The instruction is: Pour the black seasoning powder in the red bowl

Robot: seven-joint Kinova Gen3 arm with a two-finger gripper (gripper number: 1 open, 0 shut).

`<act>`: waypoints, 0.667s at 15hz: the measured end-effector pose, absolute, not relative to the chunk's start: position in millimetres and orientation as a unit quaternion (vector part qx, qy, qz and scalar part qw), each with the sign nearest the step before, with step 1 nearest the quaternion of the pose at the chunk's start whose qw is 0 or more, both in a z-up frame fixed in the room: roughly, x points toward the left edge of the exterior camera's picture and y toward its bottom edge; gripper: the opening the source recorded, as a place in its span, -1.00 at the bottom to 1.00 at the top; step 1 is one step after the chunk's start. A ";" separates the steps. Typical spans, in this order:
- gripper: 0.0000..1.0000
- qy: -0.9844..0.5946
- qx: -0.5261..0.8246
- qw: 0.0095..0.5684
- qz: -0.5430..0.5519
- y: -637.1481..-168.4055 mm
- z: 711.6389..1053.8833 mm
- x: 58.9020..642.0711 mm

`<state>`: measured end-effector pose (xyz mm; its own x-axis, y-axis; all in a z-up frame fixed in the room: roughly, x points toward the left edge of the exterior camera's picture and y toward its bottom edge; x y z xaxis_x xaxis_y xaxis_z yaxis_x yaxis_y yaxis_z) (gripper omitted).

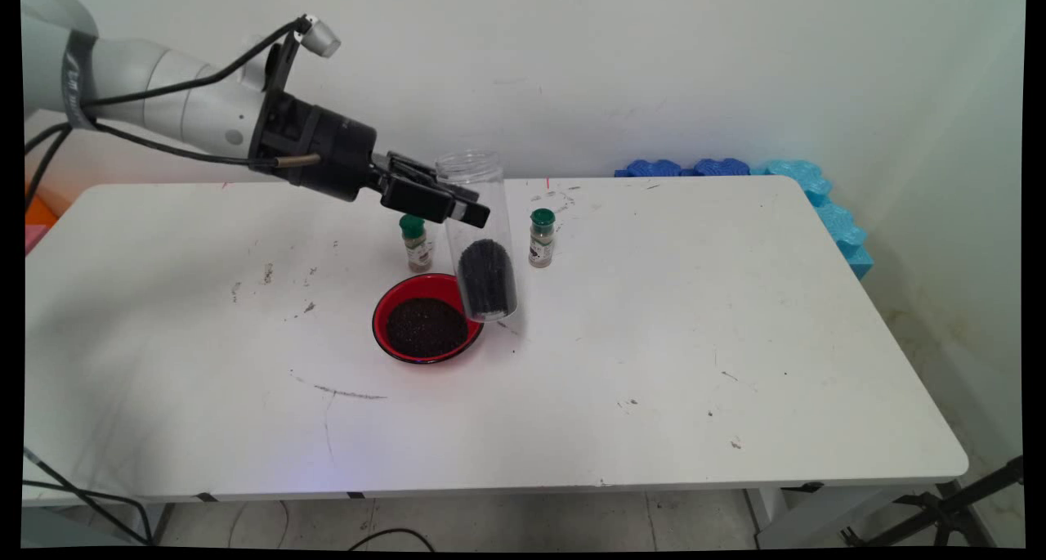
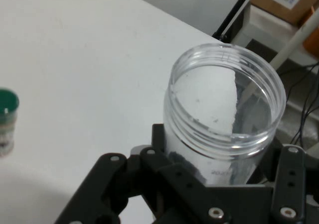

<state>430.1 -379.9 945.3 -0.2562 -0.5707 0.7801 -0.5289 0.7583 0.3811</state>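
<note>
My black gripper [image 1: 458,203] is shut on a tall clear plastic jar [image 1: 482,233], gripped around its upper body. The jar stands nearly upright, slightly tilted, just above the table, with dark grains filling its lower part. Seen from the hand view, the jar's open mouth [image 2: 227,102] rises between my fingers [image 2: 291,184]. Just to the jar's lower left sits a red bowl [image 1: 391,300] holding dark grains. Two small green-capped spice bottles stand beside the jar, one [image 1: 417,242] to its left behind the bowl, the other [image 1: 541,237] to its right.
The white table [image 1: 695,339] carries scuffs and dark specks. Blue foam pieces [image 1: 809,185] lie along its far right edge against the wall. A green-capped bottle [image 2: 6,119] shows at the left edge of the hand view. Cardboard boxes and cables lie past the table in that view.
</note>
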 end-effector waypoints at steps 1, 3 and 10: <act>-1.00 -0.797 0.333 0.503 -0.011 -380.2 947.4 428.0; -1.00 -0.805 0.311 0.505 0.003 -380.7 950.6 424.6; -1.00 -0.826 0.236 0.508 0.059 -382.8 959.9 413.1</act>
<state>413.1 -382.8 959.9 -0.3719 -0.3298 0.8677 -0.4497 0.8818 0.1424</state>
